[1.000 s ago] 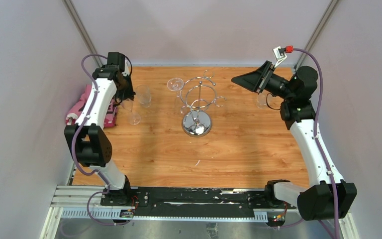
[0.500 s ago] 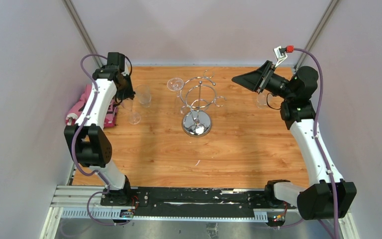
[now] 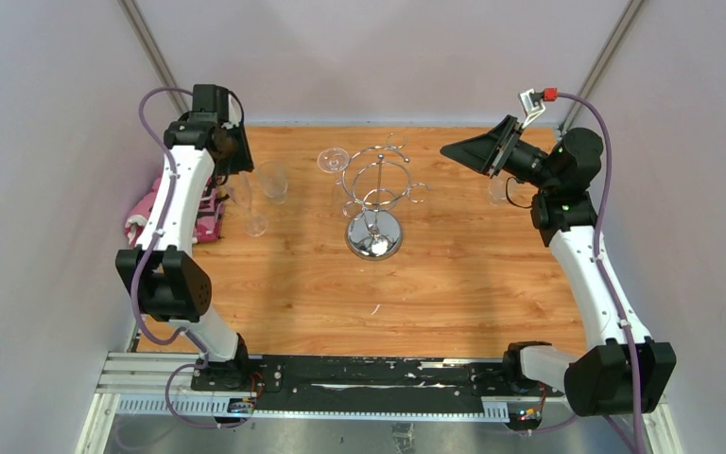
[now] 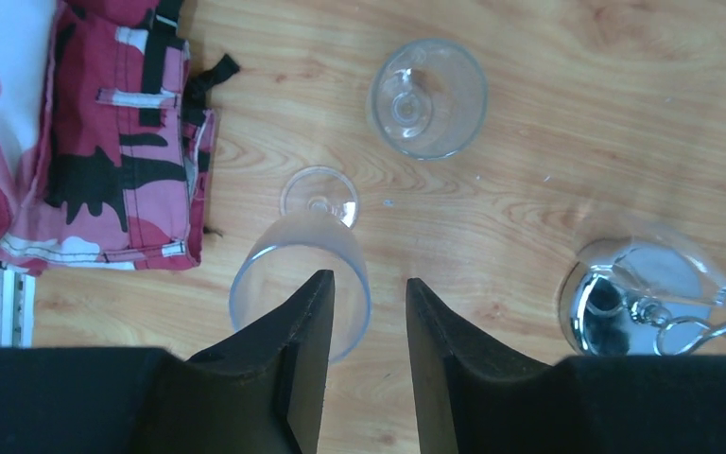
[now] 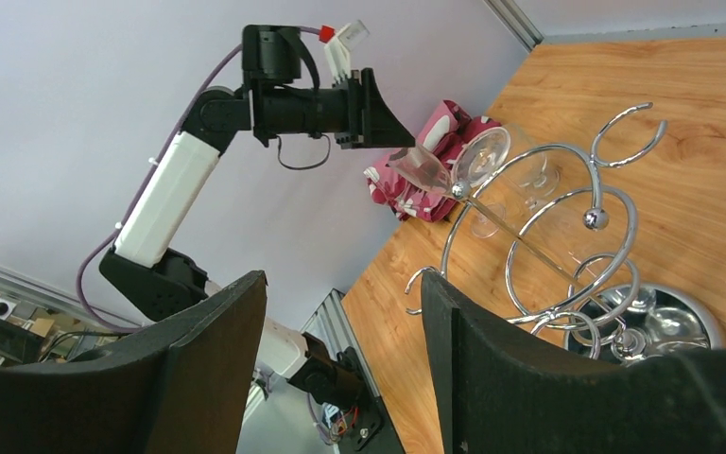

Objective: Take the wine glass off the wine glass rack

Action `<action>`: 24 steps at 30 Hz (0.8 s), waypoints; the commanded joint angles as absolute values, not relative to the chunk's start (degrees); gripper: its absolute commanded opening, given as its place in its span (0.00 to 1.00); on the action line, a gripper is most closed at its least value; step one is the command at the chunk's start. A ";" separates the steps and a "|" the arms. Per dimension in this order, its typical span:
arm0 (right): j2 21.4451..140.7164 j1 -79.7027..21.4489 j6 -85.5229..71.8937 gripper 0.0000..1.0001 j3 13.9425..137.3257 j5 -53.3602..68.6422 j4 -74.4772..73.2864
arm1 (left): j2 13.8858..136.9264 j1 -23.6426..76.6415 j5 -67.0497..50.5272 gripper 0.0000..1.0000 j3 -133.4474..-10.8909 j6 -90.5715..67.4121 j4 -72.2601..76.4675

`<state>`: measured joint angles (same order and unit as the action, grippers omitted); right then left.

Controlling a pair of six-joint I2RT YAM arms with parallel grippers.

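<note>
Left hand [image 4: 369,279] parted above wine glass [image 4: 284,265]; cloth [image 4: 104,142] nearby.

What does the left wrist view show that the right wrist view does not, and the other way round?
Only the left wrist: a straight look down into one standing wine glass and a second glass, plus the cloth's black straps. Only the right wrist: the hooked foot of the hanging wine glass, the rack's wire rings, the left arm, the open right gripper. Both: the rack's mirror base, the pink cloth, the left gripper.
</note>
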<state>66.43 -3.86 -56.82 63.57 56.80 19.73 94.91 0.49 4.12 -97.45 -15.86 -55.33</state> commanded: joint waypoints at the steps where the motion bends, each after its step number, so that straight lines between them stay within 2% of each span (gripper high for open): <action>1: 66.53 -2.99 -57.74 0.66 62.85 57.50 22.15 | 90.32 0.18 3.50 0.39 -102.59 -15.77 -57.02; 6: 66.46 -3.01 -57.66 0.66 62.67 57.44 22.24 | 84.21 0.18 -0.31 0.39 -106.62 -17.90 -56.63; 9: 66.43 -2.99 -57.52 0.66 62.67 57.32 22.11 | 78.27 0.18 -10.42 0.39 -104.69 -21.26 -51.21; 14: 66.10 -2.99 -56.27 0.66 63.01 57.06 20.39 | 64.73 0.18 -34.11 0.42 -81.55 -42.37 -17.95; 17: 65.86 -2.99 -55.52 0.66 63.02 56.87 19.42 | 62.87 0.80 -40.07 0.42 -73.12 -55.73 1.49; 20: 65.67 -3.00 -55.21 0.66 62.93 56.57 18.93 | 64.51 3.39 -39.12 0.42 -72.14 -56.23 1.14; 24: 65.78 -2.99 -54.87 0.66 62.52 56.24 18.63 | 70.46 8.11 -28.83 0.39 -79.50 -43.74 -17.99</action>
<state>66.50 -3.86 -56.16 63.31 56.73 18.94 65.82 4.36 -33.06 -74.67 -48.71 -8.78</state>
